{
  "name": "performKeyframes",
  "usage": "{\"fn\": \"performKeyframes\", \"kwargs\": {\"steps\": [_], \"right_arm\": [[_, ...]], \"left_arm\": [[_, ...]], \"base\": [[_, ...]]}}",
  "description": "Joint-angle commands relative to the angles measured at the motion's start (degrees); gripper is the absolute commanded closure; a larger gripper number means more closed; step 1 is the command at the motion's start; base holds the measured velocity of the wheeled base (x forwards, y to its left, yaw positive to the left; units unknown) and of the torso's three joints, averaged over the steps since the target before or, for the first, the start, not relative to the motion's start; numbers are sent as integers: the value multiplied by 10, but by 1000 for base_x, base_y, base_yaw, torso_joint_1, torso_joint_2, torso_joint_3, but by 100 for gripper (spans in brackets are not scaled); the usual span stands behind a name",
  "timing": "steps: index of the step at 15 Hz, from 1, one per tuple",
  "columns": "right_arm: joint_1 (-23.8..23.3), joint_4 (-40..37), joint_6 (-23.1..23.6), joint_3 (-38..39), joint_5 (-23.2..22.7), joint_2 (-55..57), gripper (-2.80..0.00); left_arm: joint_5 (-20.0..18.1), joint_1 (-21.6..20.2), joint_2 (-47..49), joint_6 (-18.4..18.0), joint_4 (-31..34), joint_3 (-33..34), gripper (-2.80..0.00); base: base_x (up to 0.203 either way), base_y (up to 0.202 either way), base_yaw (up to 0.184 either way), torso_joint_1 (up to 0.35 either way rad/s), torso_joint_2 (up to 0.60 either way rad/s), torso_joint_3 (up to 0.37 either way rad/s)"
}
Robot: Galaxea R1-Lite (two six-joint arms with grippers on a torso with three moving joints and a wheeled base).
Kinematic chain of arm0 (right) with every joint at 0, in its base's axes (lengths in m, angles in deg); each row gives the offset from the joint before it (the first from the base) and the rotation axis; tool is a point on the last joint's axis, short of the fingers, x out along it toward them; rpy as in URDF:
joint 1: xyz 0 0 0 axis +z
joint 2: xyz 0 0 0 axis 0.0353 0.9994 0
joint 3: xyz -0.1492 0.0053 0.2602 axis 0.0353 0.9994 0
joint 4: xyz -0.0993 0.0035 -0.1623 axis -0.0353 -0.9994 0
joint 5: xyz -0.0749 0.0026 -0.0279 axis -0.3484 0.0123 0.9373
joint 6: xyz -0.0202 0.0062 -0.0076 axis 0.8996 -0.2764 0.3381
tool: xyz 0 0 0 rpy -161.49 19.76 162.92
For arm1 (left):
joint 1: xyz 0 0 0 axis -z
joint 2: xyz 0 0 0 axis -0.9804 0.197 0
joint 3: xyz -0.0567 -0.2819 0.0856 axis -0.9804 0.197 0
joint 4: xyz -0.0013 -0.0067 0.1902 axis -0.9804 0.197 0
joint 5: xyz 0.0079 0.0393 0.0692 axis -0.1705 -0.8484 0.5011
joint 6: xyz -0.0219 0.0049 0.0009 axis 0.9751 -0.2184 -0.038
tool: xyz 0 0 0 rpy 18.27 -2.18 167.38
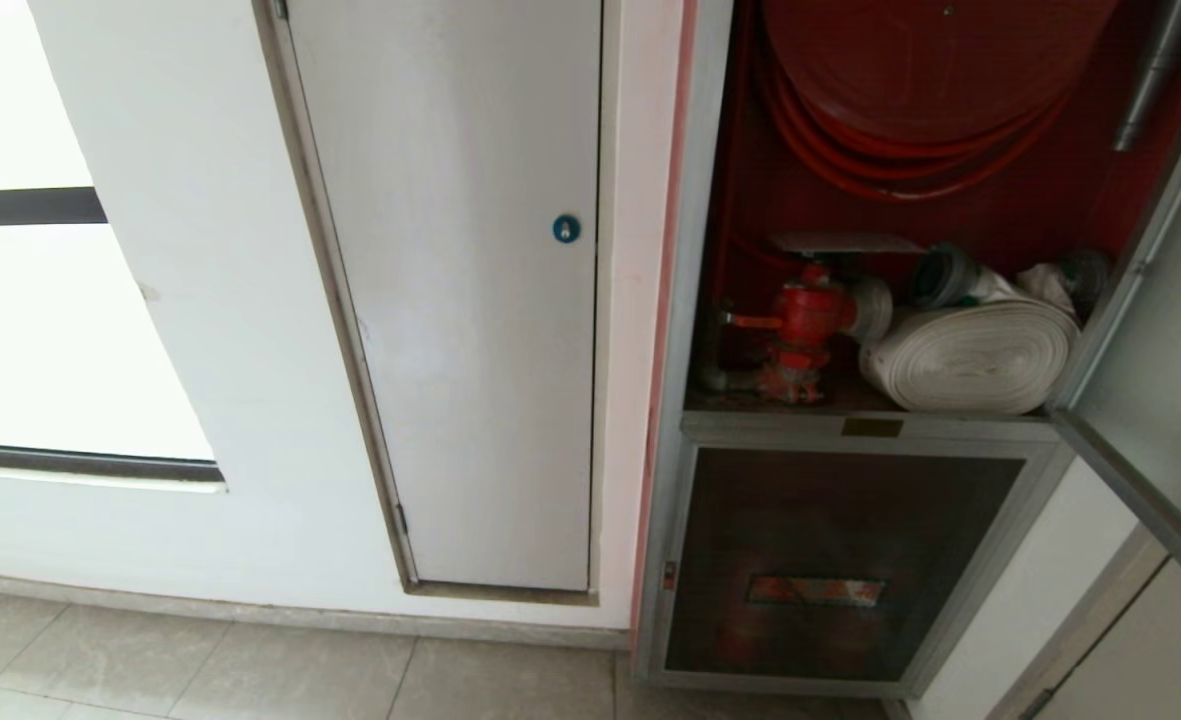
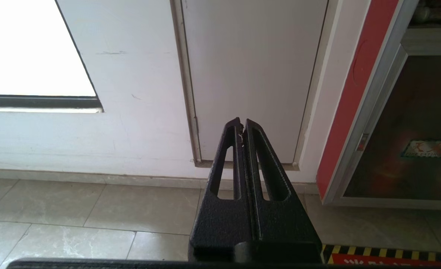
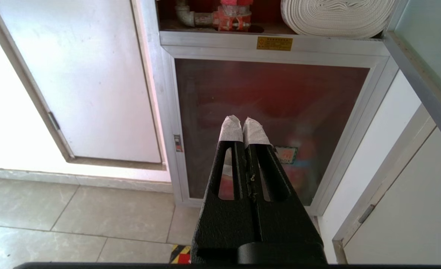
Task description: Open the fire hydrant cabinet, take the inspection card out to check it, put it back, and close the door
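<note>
White plaster wall (image 1: 200, 350) filled the left of the head view, broken by a bright window (image 1: 40, 330) and then by a plain white door (image 1: 470, 330) with a blue round lock (image 1: 566, 229), which was no part of the job. The left pincer (image 2: 241, 125) hung low before that door, fingers pressed together and empty, pointed toward the wall above the tiled floor (image 2: 74, 209); it looked parked rather than working.

Further right stood the fire hydrant cabinet (image 1: 665, 400), silver-framed and red inside, its upper bay already exposed. On the bay's left sat the red hydrant valve (image 1: 805, 320), and what seemed to be the inspection card (image 1: 840, 243) lay flat just above it, a thin pale sheet placed where an inspector could reach it; its print could not be read. A white rolled hose (image 1: 970, 355) lay beside the valve under the red hose reel (image 1: 920, 80). Below the bay was a smaller dark panel (image 1: 830, 560) with a reddish label.

The right pincer (image 3: 242, 123) sat low before that lower panel, its cloth-wrapped tips closed on nothing, well below the card. At the far right the door (image 1: 1160, 400) stood swung wide, leaving the way clear. By my judgement the opening was done and lifting out the card came next.
</note>
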Motion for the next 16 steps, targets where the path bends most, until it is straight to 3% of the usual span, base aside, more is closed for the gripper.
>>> {"fn": "performKeyframes", "kwargs": {"steps": [1,16], "right_arm": [[0,0,0,0,0,-1,0],[1,2,-12,0,-2,-1,0]], "left_arm": [[0,0,0,0,0,4,0],[0,0,0,0,0,4,0]], "base": [[0,0,0,0,0,0],[0,0,0,0,0,0]]}}
